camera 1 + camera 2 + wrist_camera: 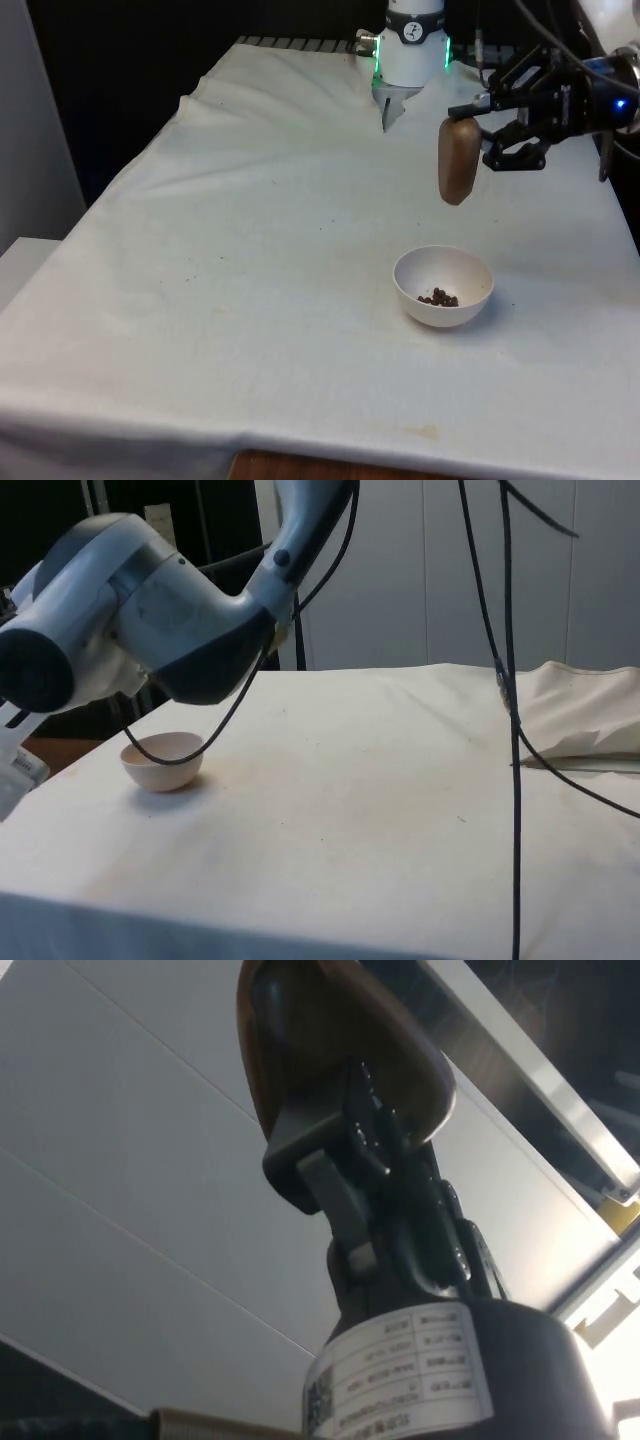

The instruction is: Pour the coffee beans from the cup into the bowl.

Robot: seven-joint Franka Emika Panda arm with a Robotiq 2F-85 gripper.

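Note:
A brown cup [458,160] hangs tipped on its side in the air, mouth facing my gripper, above and a little behind the white bowl [443,287]. My gripper [487,122] is shut on the cup, gripping it from the front view's right, wrist turned sideways. The bowl stands on the cloth and holds a small heap of dark coffee beans [438,297]. In the side view the bowl [163,762] sits under the arm's big joint. The wrist view has a finger [330,1175] pressed against the brown cup [330,1040].
The white cloth [250,250] covers the table, rumpled at the far end near the robot's base [410,50]. Cables [510,680] hang down across the side view. The table's front edge runs below the bowl in the front view.

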